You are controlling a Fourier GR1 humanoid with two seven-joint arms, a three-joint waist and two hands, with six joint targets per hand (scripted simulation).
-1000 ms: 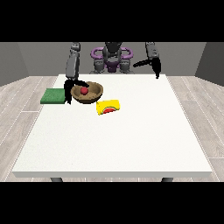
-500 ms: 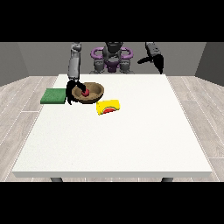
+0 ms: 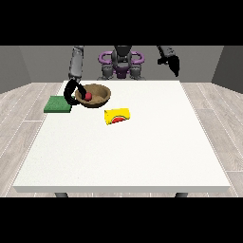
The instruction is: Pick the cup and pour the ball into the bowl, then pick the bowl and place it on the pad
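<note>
- Brown bowl (image 3: 97, 95), upper left: red ball (image 3: 88, 96) inside, grasped by hand at view's left (image 3: 71, 93).
- Green pad (image 3: 58, 104): beside bowl, on counter (image 3: 123, 152).
- Yellow cup (image 3: 117, 116): lying on its side.
- Hand at view's right (image 3: 173, 64): raised; finger state cannot be told.

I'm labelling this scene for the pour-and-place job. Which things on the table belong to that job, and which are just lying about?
Part of the job:
- bowl, brown, at the hand at the view's left
- ball, red, inside the bowl
- pad, green, left of the bowl
- cup, yellow, lying on its side

Lying about:
- nothing else on the table
</note>
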